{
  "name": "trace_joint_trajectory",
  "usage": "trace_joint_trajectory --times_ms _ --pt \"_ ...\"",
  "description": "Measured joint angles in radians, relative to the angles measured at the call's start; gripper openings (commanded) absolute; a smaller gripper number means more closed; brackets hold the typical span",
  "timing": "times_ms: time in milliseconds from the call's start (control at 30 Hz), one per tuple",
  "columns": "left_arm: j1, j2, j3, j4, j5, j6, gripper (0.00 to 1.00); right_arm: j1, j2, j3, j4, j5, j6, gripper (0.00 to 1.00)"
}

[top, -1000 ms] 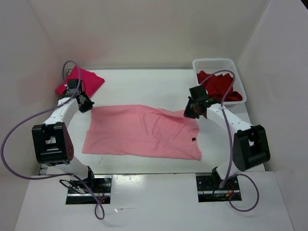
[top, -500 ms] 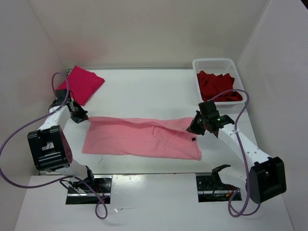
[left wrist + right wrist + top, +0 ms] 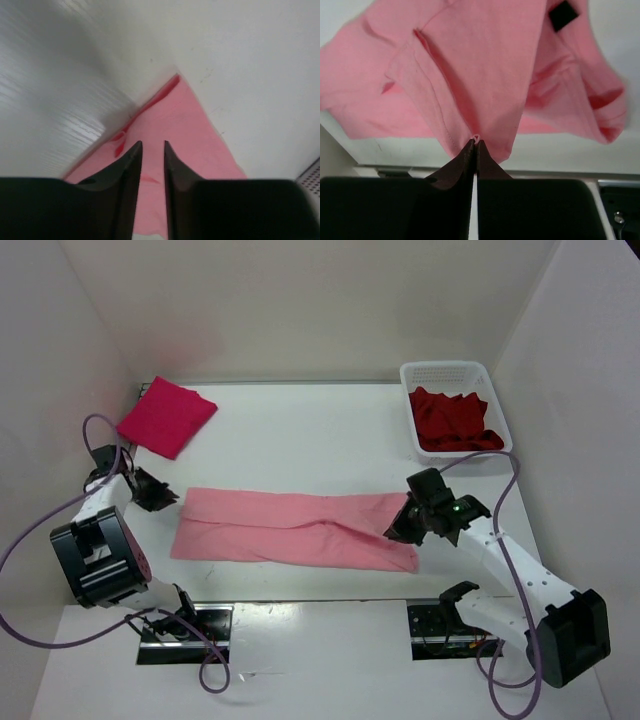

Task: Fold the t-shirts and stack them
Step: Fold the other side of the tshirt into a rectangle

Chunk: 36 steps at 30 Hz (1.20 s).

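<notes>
So the white counter (image 3: 300,430) has the pale pink shirt (image 3: 290,530) laid out on it as a long narrow strip, long axis running left to right in front of both arms. The white basket (image 3: 444,366) sits at the back right with the dark red shirt (image 3: 450,420) bunched inside, and the crimson-pink shirt (image 3: 166,416) is folded in the back left corner, well apart from the strip. The right gripper (image 3: 397,525) is down at the strip's right end, and its wrist view shows the jaws pressed together on a pinch of pink hem. The left gripper (image 3: 168,497) sits just off the strip's left end with its jaws a little apart and nothing between them, the cloth lying ahead of its tips, off to the robot's right. My guess is the next fold goes across that long axis, one end carried over to the other. The right arm already has its end in hand, while the left would need to re-pinch a corner first.
</notes>
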Motion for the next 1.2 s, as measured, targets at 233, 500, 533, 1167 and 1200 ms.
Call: trace_joint_trajectory --times_ms 233,500,533,1167,1200 --pt "-0.004 -0.135 -0.003 -0.003 0.032 -0.021 0.36 0.090 -0.033 -0.002 -0.034 0.025 0.060 0.32" --pt "-0.252 -0.225 -0.048 0.064 -0.003 -0.042 0.41 0.090 0.256 0.119 0.079 0.102 -0.072 0.05" --pt "-0.285 -0.216 -0.049 0.068 -0.005 -0.045 0.41 0.090 0.325 0.142 0.122 0.113 -0.097 0.07" --pt "-0.390 0.035 -0.066 0.159 -0.009 -0.047 0.37 0.174 0.645 0.261 0.310 0.169 -0.258 0.31" --pt "-0.390 0.038 -0.066 0.162 -0.009 -0.047 0.37 0.175 0.646 0.261 0.311 0.169 -0.260 0.25"
